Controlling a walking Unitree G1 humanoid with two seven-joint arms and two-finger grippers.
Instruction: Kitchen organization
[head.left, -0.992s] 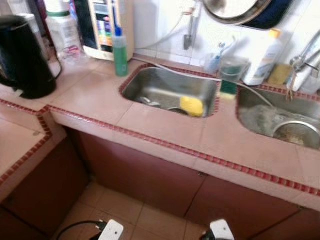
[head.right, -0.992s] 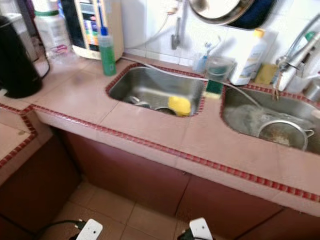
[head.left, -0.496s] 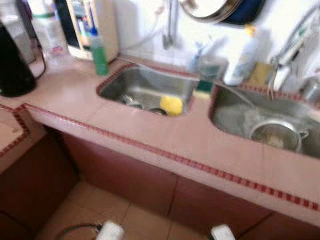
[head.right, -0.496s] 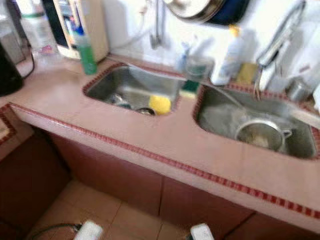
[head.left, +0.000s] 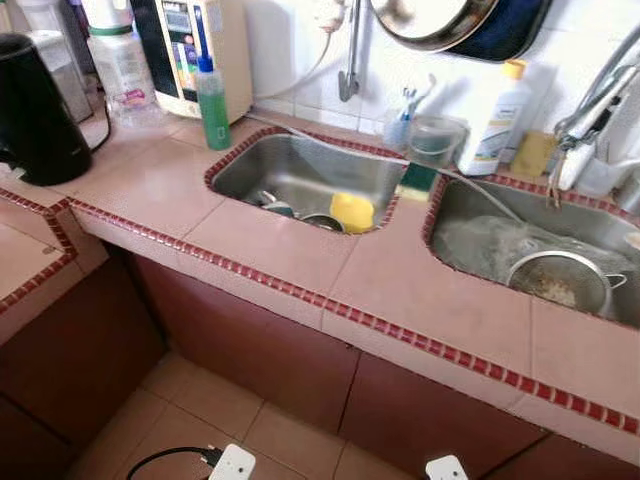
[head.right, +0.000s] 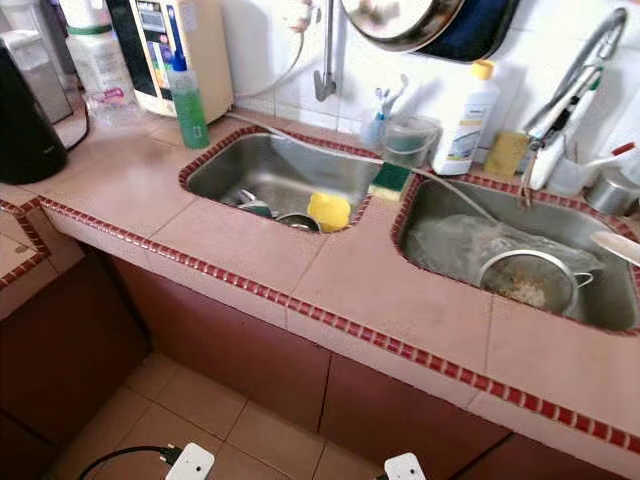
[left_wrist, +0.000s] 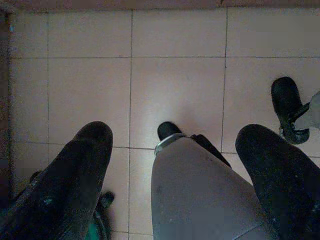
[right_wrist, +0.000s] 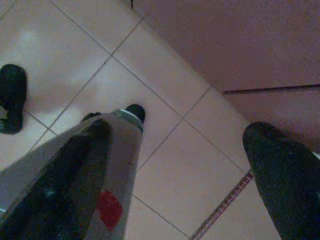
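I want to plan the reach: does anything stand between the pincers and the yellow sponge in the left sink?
Yes. Both pincers hang low over the floor tiles, and the counter edge lies between them and the yellow sponge.

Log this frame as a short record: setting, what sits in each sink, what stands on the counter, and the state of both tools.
setting: tiled kitchen counter with two sinks
left sink: yellow sponge, a few dishes
right sink: metal strainer
counter: green bottle, black kettle, white bottle
left tool: open, hanging over the floor
right tool: open, hanging by the cabinet
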